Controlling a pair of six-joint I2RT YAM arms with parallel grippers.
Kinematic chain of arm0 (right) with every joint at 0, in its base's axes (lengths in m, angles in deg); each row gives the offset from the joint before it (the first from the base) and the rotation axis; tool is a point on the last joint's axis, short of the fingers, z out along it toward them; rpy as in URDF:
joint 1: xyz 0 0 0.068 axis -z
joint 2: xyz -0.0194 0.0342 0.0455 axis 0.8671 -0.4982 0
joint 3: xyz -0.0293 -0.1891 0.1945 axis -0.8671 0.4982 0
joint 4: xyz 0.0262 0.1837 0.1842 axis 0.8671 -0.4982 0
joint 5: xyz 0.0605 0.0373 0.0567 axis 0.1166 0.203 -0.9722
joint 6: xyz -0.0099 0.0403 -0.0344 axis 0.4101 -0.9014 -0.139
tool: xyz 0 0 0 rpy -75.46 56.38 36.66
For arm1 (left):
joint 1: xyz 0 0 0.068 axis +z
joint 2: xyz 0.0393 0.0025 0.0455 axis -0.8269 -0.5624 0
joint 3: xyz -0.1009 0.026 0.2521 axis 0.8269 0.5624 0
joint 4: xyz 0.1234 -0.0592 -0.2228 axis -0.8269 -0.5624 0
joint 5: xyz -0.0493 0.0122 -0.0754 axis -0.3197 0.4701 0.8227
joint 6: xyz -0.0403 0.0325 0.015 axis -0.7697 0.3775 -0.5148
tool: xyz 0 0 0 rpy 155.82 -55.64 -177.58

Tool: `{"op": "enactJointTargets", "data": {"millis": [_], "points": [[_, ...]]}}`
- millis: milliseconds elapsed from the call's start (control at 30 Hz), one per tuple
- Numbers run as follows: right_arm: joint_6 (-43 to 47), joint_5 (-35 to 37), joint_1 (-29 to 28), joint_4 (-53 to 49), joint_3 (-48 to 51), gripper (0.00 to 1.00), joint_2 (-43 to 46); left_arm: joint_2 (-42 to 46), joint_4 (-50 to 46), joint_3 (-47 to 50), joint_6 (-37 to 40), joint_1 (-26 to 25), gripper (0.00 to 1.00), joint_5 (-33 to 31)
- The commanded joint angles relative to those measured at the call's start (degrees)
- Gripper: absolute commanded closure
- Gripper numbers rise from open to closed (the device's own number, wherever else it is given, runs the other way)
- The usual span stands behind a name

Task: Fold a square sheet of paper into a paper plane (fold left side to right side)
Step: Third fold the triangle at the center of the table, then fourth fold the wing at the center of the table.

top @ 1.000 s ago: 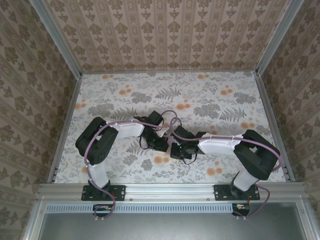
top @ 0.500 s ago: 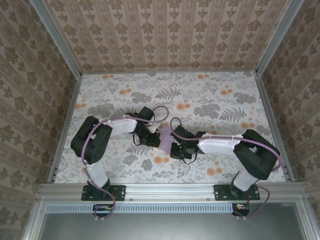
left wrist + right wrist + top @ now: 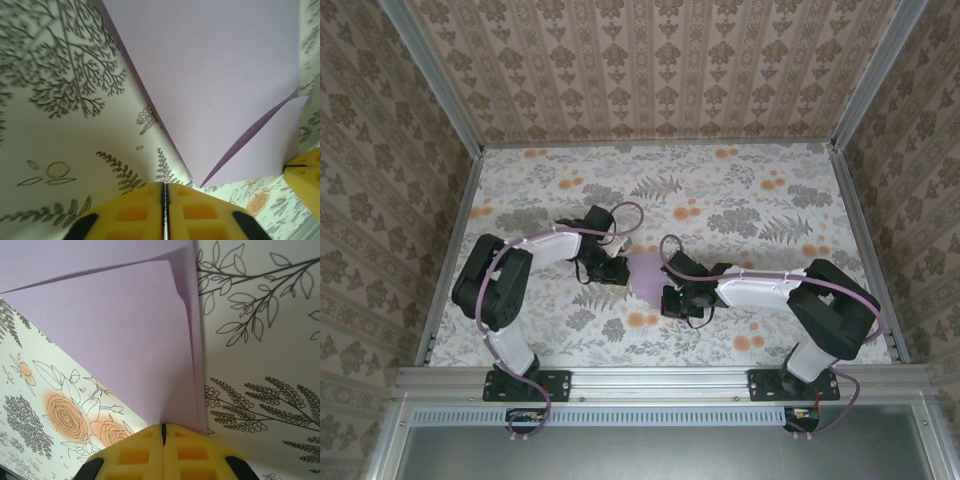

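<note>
Lilac paper plane [image 3: 646, 272] lies flat near the middle of the table [image 3: 740, 200], between two clenched grippers.

The left gripper [image 3: 163, 200] has its yellow fingers pressed together with nothing between them. The paper's pointed corner sits on the flowered cover just to the right of its tips. The right gripper [image 3: 163, 434] is clenched as well, and the paper's folded edge runs straight down to its fingertips. Whether it pinches that edge or only presses on it cannot be told. Seen from above, the left gripper stands at the paper's left side and the right gripper at its near right corner. The upper layer of the fold lifts slightly off the layer beneath.
</note>
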Motion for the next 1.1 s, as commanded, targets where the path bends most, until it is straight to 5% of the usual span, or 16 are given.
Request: {"op": "enactJointTargets", "data": {"millis": [0, 267, 600, 767, 1000, 1067], "points": [[4.0, 0.4, -0.1, -2.0, -1.4, 0.91, 3.1, 6.0, -0.9, 0.5, -0.7, 1.1, 0.81, 0.5], [17.9, 3.7, 3.2, -7.4, -4.6, 0.56, 9.0, 14.9, 1.8, 5.6, -8.0, 3.8, 0.56, 3.8], [30.2, -0.2, 7.6, -3.5, -8.3, 0.46, 1.9, 16.6, 15.7, 15.2, -21.9, 3.7, 0.46, 9.3], [30.5, -1.7, 7.6, -2.4, -10.8, 0.54, -3.9, 15.5, 18.3, 17.1, -24.0, 3.1, 0.45, 10.0], [30.0, -0.4, 7.7, -3.7, -13.9, 0.95, -7.1, 14.1, 17.7, 16.3, -23.3, 2.7, 0.43, 10.2], [30.6, 0.9, 7.7, -5.0, -14.2, 1.00, -6.8, 13.8, 17.5, 15.9, -23.1, 2.6, 0.43, 10.4]]}}
